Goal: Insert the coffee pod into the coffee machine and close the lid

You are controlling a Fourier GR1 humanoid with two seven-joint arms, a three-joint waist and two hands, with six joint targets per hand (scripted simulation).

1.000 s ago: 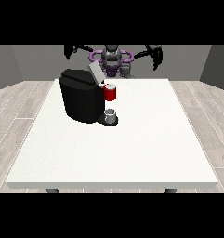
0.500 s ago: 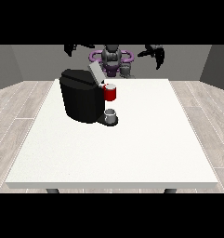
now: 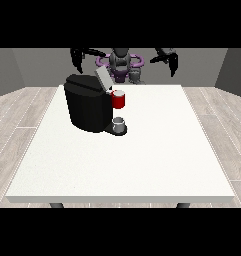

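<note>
A black coffee machine (image 3: 88,105) stands on the left half of the white table (image 3: 157,150). Its grey lid (image 3: 101,77) is tilted up and open. A red part (image 3: 119,100) sticks out of its front, above a small grey cup (image 3: 119,123) on the machine's base. A small grey part of the robot's body shows behind the table's far edge. The hand at the view's left (image 3: 78,57) and the hand at the view's right (image 3: 169,60) hang raised behind the table. Both have relaxed fingers and hold nothing.
The robot's torso with purple rings (image 3: 121,62) is behind the far table edge. A wooden floor surrounds the table.
Both raised arms have shifted only slightly. The machine, lid and cup have not moved.
</note>
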